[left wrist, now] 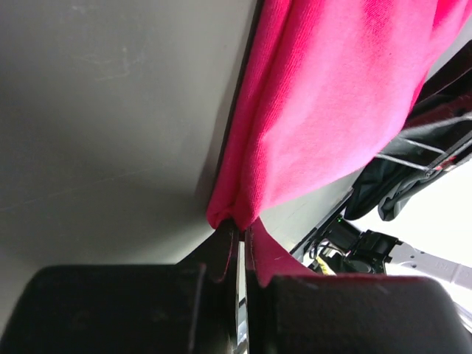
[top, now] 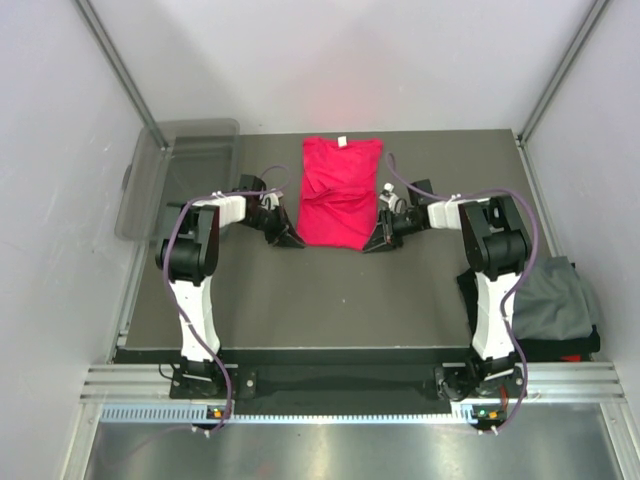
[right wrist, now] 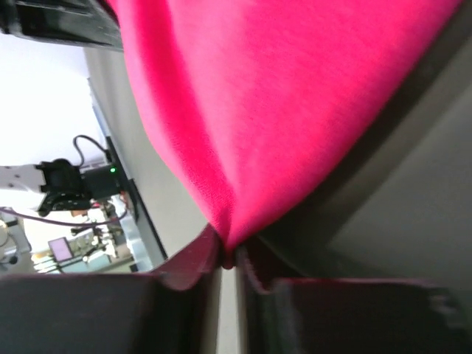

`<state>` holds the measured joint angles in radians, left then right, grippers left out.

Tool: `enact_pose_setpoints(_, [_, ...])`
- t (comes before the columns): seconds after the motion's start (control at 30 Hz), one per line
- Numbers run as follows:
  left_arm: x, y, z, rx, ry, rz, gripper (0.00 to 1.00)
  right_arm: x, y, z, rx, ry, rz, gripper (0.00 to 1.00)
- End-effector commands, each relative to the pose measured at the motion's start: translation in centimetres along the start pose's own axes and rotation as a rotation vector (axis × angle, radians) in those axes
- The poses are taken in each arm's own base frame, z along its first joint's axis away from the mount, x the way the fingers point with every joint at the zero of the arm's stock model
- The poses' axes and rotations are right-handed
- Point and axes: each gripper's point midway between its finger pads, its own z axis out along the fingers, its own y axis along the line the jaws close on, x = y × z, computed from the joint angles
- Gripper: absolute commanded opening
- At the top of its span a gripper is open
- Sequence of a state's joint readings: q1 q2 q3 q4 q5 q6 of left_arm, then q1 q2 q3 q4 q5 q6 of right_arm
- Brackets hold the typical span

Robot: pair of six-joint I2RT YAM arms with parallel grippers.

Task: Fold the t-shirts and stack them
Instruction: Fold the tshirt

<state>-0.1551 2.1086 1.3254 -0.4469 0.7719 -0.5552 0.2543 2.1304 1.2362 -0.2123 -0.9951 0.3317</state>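
Top, left-wrist and right-wrist views of the two-arm rig. The red t-shirt (top: 340, 195) lies on the far middle part of the dark table (top: 340, 300), folded to a narrow upright rectangle with its collar and small white tag (top: 342, 141) toward the far edge and its hem toward the arms. Both arms reach inward to the near end of the garment. The left gripper (left wrist: 240, 234) meets the near left corner; in the left-wrist view its two black fingers are pressed together with a tuck of red cloth pinched between them, the fabric gathering into folds above the pinch. The right gripper (right wrist: 228, 254) meets the near right corner in the same manner, fingers closed on a pointed fold of red cloth. The middle of the shirt shows a few creases in the top view. A clear plastic bin (top: 185, 170) stands at the far left of the table, well apart from the shirt. A pile of grey and black t-shirts (top: 560, 300) rests at the right edge of the table, beside the right arm, untouched by either gripper
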Motion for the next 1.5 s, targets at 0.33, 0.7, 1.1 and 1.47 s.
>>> enact_pose_setpoints(0.33, [-0.5, -9.9, -8.3, 0.153, -0.238, 0.285, 0.00, -2.4, 7.1, -6.6, -0.006, -0.179, -0.284, 0.00])
enact_pose_setpoints(0.7, [2.7, -13.2, -11.4, 0.195, -0.306, 0.378, 0.00, -0.8, 12.4, -10.5, -0.011, -0.264, -0.415, 0.00])
enact_pose_setpoints(1.1, [-1.6, -14.3, -10.6, 0.168, -0.360, 0.470, 0.00, -4.7, 10.7, -11.2, 0.018, -0.298, -0.449, 0.00])
enact_pose_setpoints(1.47, [-13.4, -16.4, -7.4, 0.117, -0.449, 0.563, 0.00, -16.6, 9.7, -12.0, 0.052, -0.413, -0.531, 0.00])
